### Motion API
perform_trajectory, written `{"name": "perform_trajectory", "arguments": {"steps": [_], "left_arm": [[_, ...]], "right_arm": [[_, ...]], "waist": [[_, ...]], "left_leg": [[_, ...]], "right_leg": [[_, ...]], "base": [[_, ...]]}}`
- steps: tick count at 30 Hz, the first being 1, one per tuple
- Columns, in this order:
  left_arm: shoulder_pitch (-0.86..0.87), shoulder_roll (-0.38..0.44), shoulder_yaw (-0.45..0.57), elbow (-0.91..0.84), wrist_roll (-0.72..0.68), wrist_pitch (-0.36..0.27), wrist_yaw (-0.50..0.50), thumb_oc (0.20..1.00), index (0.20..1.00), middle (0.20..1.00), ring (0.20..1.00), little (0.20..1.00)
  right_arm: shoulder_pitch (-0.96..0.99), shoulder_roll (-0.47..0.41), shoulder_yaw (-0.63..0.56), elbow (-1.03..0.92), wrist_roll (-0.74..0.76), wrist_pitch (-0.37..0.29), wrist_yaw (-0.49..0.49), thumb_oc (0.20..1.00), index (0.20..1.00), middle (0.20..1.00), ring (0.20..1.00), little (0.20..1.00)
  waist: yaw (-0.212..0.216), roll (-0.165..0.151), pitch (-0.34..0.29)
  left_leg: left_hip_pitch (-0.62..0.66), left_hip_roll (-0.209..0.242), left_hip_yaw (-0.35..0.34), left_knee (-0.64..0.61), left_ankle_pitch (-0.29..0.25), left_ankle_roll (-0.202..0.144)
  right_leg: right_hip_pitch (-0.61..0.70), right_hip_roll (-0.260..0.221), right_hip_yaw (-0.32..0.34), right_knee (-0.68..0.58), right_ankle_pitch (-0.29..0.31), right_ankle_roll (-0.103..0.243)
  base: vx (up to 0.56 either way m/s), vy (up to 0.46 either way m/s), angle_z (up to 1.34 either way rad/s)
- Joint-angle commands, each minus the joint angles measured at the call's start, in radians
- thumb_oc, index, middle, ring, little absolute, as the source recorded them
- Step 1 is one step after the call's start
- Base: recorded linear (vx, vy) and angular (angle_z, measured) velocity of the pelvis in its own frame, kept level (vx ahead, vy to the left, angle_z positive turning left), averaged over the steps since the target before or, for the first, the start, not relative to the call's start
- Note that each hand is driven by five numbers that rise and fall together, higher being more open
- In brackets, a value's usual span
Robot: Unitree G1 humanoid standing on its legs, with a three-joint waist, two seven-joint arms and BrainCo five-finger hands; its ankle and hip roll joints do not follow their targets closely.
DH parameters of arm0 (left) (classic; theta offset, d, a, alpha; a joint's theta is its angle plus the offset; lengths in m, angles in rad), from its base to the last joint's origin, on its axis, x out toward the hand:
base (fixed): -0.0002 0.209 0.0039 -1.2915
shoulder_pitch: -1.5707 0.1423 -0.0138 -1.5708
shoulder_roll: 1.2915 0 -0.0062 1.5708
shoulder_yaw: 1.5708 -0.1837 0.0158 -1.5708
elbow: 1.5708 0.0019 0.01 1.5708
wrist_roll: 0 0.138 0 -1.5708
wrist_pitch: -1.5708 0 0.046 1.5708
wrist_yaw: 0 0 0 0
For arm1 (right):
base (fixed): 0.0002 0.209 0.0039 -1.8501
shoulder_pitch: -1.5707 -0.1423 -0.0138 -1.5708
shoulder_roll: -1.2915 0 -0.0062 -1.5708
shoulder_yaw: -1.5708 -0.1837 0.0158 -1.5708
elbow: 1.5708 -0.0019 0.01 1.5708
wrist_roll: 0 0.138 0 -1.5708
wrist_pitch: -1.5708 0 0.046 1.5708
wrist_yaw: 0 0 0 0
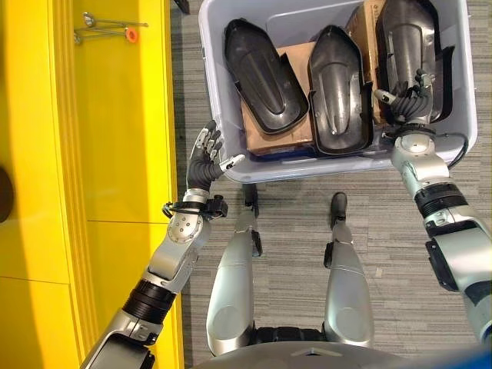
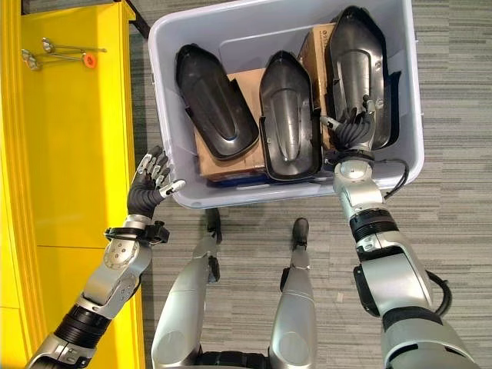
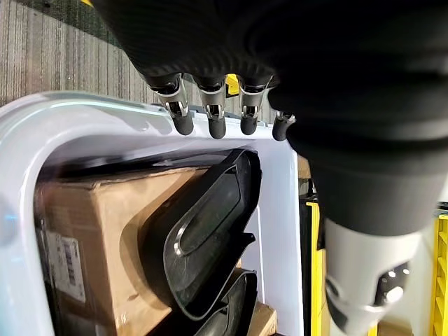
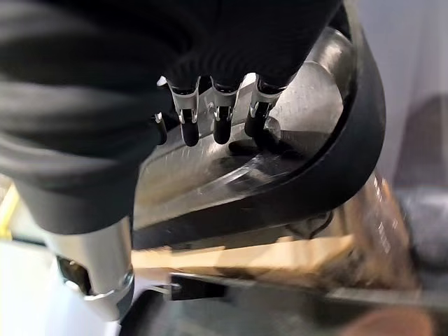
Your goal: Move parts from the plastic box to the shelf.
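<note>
Carpet, grey and striped, carried everything in the scene. Nearest the robot, the left hand hung in the air just outside the near left corner of the pale grey plastic box, fingers straight and relaxed, thumb pointing toward the box wall, holding nothing. In the left wrist view the fingers reached over the box rim without gripping it.

At the near right corner of the box, the right hand was inside, on the near end of the rightmost black moulded plastic part. In the right wrist view its fingertips touched the glossy inner face of that part, curled slightly; whether they pinched the edge could not be told.

A second black moulded part lay along the middle of the box, and a third black moulded part leaned toward the left wall. Both rested on a brown cardboard carton near the front wall.

Along the left stood the yellow metal shelf, with two small metal hooks near its far end.
</note>
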Motion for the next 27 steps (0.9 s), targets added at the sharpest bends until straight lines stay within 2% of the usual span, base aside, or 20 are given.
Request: {"name": "perform_trajectory", "arguments": {"steps": [1,11,17,23,27], "left_arm": [[-0.008,0.000,-0.026,-0.100,-0.010,-0.035,0.004,1.000,1.000,1.000,1.000,1.000],[-0.002,-0.006,-0.015,-0.090,-0.015,-0.025,0.020,1.000,1.000,1.000,1.000,1.000],[0.003,-0.008,-0.012,-0.086,-0.016,-0.020,0.026,1.000,1.000,1.000,1.000,1.000],[0.004,-0.015,0.005,-0.092,-0.008,-0.019,0.047,1.000,1.000,1.000,1.000,1.000],[0.003,-0.028,0.021,-0.099,0.007,-0.021,0.072,1.000,1.000,1.000,1.000,1.000]], "right_arm": [[0.025,0.061,0.027,-0.043,0.084,-0.006,0.052,1.000,1.000,1.000,1.000,1.000],[0.131,0.161,0.080,-0.213,0.187,-0.031,0.087,1.000,1.000,1.000,1.000,1.000],[0.198,0.186,0.097,-0.298,0.203,-0.040,0.094,1.000,1.000,1.000,1.000,1.000],[0.258,0.144,0.061,-0.483,0.096,-0.047,0.049,1.000,1.000,1.000,1.000,1.000],[0.317,0.143,-0.010,-0.674,0.039,-0.102,-0.005,1.000,1.000,1.000,1.000,1.000]], "waist": [[0.022,-0.003,-0.022],[0.015,-0.021,-0.022],[0.011,-0.030,-0.022],[-0.002,-0.042,-0.022],[-0.019,-0.051,-0.022]], "left_leg": [[-0.037,0.065,0.003,0.130,-0.084,-0.062],[-0.040,0.066,-0.001,0.129,-0.083,-0.062],[-0.039,0.065,-0.003,0.133,-0.086,-0.060],[-0.041,0.067,-0.005,0.137,-0.089,-0.058],[-0.036,0.065,-0.002,0.137,-0.093,-0.055]], "right_leg": [[-0.112,-0.080,-0.017,0.213,-0.141,-0.027],[-0.106,-0.078,-0.024,0.205,-0.136,-0.030],[-0.097,-0.080,-0.026,0.203,-0.136,-0.031],[-0.096,-0.083,-0.028,0.204,-0.135,-0.029],[-0.089,-0.083,-0.026,0.201,-0.135,-0.027]], "base": [[0.01,-0.010,-0.03],[0.00,-0.002,-0.01],[0.00,0.000,0.00],[0.00,0.001,0.01],[0.01,0.011,0.03]]}}
